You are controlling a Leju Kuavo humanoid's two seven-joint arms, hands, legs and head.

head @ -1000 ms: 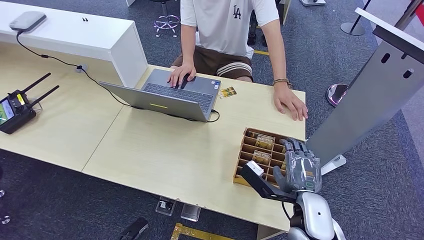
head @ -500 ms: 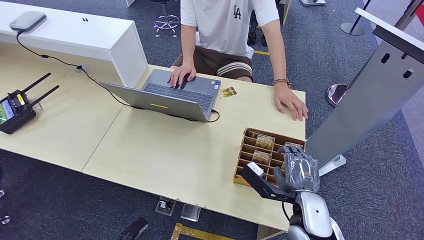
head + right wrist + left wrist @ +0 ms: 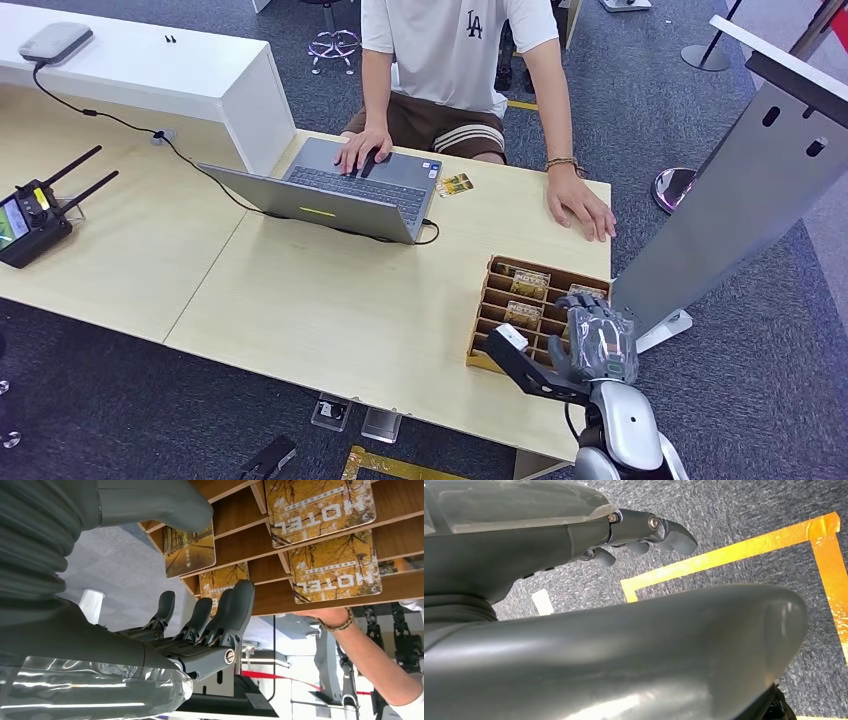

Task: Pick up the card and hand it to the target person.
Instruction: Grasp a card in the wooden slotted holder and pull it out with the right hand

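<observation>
While right hand (image 3: 597, 340) hovers empty, fingers apart, card (image 3: 189, 549) lies just beneath.

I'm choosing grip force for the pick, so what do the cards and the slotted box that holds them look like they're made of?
The cards look like thin, stiff plastic or coated card: flat, rounded corners, a printed yellow "HOTEL" face with a slight sheen. Which of the two is not certain. The slotted box looks like unfinished plywood or fibreboard: matt brown faces and paler cut edges on its dividers.
</observation>
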